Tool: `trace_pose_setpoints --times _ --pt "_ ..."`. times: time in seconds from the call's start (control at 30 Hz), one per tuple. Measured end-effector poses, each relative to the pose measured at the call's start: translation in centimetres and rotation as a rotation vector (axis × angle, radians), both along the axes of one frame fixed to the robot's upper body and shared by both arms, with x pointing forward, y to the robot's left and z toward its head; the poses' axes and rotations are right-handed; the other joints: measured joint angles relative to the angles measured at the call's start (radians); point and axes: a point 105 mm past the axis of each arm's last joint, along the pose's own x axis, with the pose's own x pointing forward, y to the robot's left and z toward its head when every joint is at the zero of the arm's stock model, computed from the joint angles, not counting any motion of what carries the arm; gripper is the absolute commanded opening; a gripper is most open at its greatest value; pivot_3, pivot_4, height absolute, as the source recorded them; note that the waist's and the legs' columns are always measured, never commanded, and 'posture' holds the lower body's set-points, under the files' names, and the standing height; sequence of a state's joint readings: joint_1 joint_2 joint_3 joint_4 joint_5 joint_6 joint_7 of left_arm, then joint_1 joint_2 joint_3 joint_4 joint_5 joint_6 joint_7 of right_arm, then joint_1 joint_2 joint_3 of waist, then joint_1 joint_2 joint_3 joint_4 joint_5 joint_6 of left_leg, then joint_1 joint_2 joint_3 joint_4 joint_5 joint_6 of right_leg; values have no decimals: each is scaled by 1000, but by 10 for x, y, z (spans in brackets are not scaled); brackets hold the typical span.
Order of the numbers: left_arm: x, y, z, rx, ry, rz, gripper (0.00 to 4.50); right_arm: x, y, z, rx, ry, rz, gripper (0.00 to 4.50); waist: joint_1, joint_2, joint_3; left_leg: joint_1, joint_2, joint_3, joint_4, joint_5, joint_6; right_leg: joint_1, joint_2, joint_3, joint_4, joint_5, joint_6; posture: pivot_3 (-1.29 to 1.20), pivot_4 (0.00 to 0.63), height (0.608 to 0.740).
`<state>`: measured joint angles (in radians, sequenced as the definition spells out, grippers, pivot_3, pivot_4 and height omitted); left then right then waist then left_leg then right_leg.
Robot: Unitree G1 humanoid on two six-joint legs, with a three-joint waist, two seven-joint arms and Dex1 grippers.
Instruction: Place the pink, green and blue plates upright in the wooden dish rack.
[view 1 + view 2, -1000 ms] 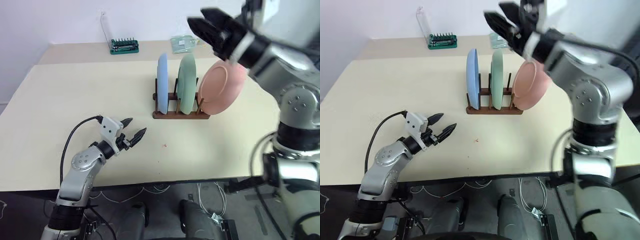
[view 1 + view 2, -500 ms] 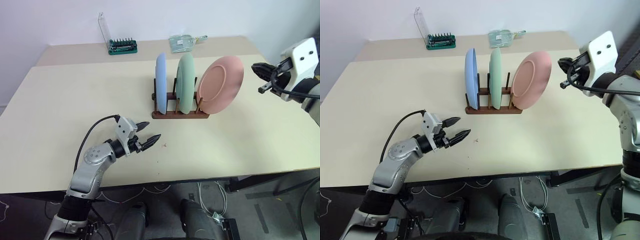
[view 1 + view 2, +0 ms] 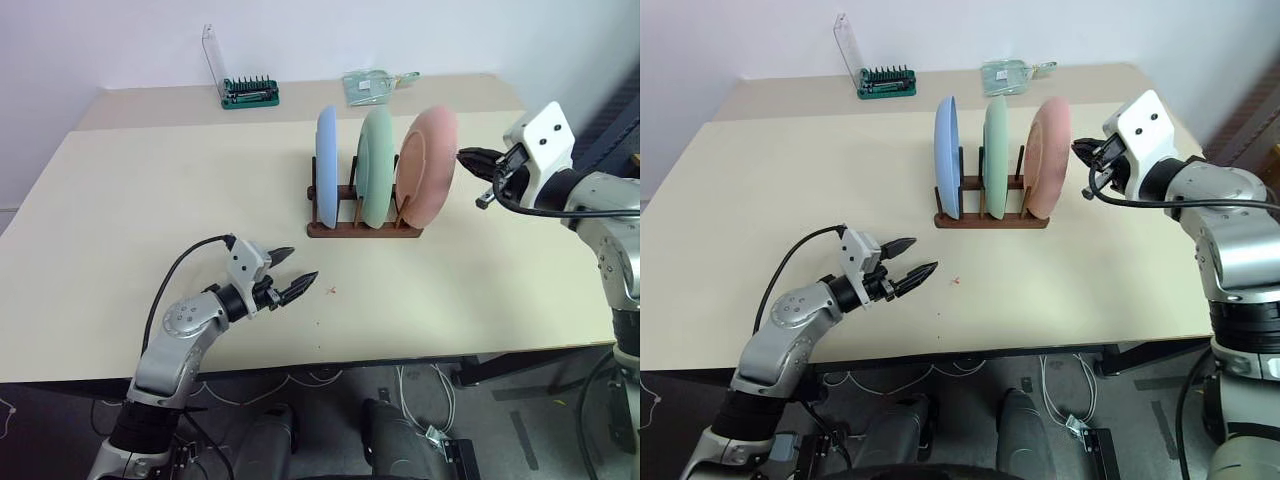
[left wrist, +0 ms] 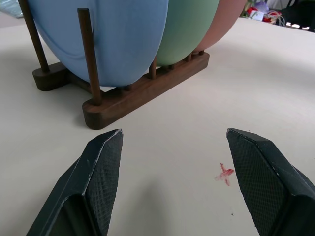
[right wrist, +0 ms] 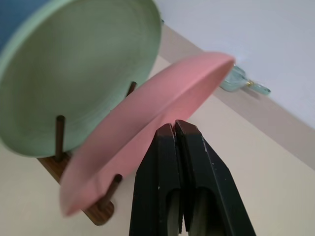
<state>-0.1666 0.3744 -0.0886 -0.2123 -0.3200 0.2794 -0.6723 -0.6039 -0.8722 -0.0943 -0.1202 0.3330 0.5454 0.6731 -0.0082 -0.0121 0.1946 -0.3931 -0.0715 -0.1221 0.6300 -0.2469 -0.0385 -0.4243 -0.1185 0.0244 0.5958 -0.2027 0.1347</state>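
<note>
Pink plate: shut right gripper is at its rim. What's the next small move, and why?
Probably a gentle nudge toward the green plate. The pink plate sits in the wooden dish rack but looks tilted in the right wrist view, and the shut right gripper is at its outer face, placed to push it upright.

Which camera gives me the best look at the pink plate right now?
The left eye view: the whole pink plate stands in the wooden dish rack, with the shut right gripper at its rim. The right wrist view shows it close but partly blocked. The left wrist view catches just an edge.
</note>
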Motion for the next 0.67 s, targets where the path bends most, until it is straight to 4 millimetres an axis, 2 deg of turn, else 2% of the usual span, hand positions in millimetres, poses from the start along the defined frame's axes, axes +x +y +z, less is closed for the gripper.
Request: trace_pose_setpoints --times 0.13,0.27,0.37,0.43,0.5,0.53,0.6,0.67 --pt "3 4 3 3 -12 22 3477 6 -22 -11 -2 28 -88 31 0 0 0 0 0 0 0 0 0 0 0 0 0 0 0 0 150 740" --pt "13 24 14 17 -51 98 3477 5 -45 -28 24 64 -146 31 -3 0 0 0 0 0 0 0 0 0 0 0 0 0 0 0 150 740" --pt "17 33 16 19 -56 133 3477 5 -55 -32 46 70 -164 31 -6 0 0 1 0 1 -1 0 0 0 0 0 1 0 0 0 150 740" --pt "24 55 12 28 -41 228 3477 0 -60 -43 49 81 -162 31 -4 -2 -1 1 1 0 -1 0 0 0 1 0 1 0 0 0 150 740" --pt "29 94 8 72 -27 370 3477 -5 -67 -67 69 146 -173 31 -7 -2 -1 1 1 0 -1 0 0 0 1 0 1 0 0 0 150 740" --pt "28 107 7 92 -26 414 3477 -6 -68 -78 85 177 -175 31 -8 -1 -1 1 1 1 -1 0 0 0 1 0 1 0 0 0 150 740" --pt "26 119 5 115 -27 456 3477 -7 -66 -87 110 204 -160 31 -6 0 -1 1 0 1 0 0 0 0 1 1 1 0 0 0 150 740" --pt "25 119 4 116 -29 457 3477 -8 -63 -86 109 197 -138 31 -2 -1 -1 1 0 1 1 0 0 1 0 1 1 1 0 0 150 740"
